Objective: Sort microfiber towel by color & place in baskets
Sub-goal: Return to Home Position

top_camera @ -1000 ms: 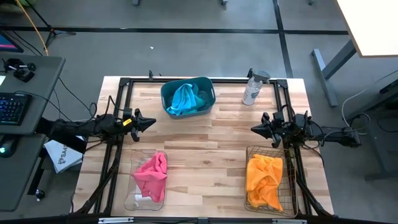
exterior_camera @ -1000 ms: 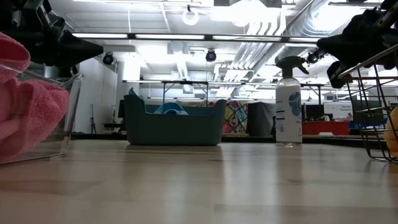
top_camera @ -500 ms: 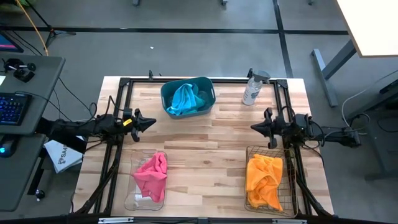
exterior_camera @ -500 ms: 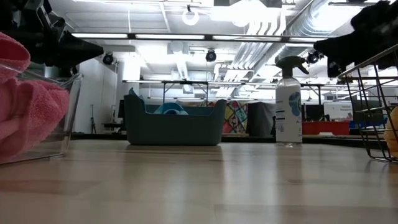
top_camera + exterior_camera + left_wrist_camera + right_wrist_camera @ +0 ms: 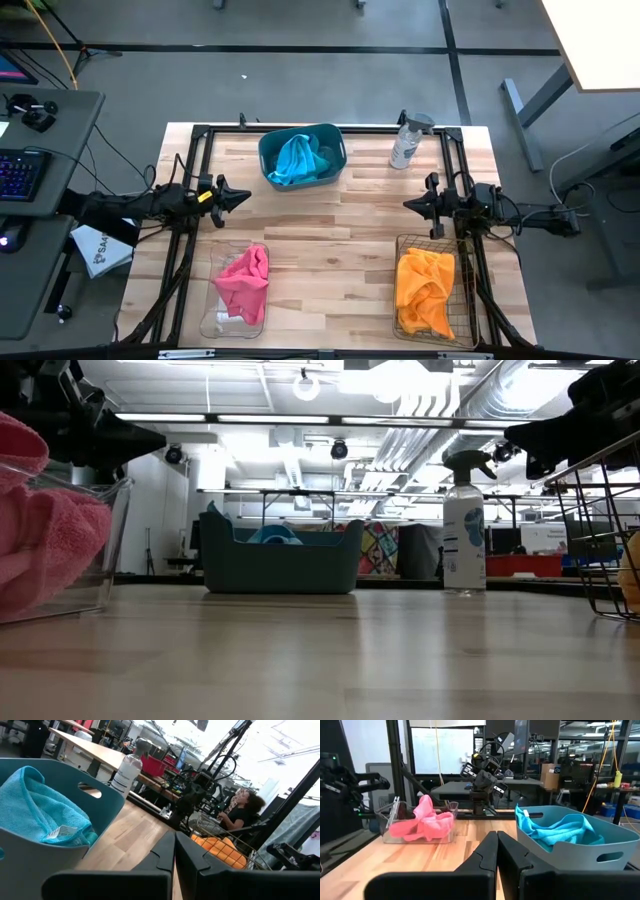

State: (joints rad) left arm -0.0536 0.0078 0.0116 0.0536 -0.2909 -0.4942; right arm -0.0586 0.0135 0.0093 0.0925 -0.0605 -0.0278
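Observation:
A blue towel [image 5: 296, 158] lies in the teal tub [image 5: 266, 146] at the table's far middle. A pink towel [image 5: 244, 280] lies in the clear bin [image 5: 222, 322] at the near left. An orange towel [image 5: 424, 290] lies in the bronze wire basket [image 5: 402, 242] at the near right. My left gripper [image 5: 243, 197] hovers shut and empty at the left, between the tub and the clear bin. My right gripper [image 5: 407, 205] hovers shut and empty at the right, just beyond the wire basket's far end. Both point toward the table's middle.
A clear spray bottle [image 5: 407, 142] stands at the far right, next to the tub. Bare wooden tabletop [image 5: 330, 250] lies between the two grippers and the near baskets. A black frame [image 5: 200, 132] runs round the table's edges. A person [image 5: 245, 810] sits beyond the table's right side.
My right gripper has turned a little above the far end of the wire basket and now lies level. The towels and baskets have stayed where they were.

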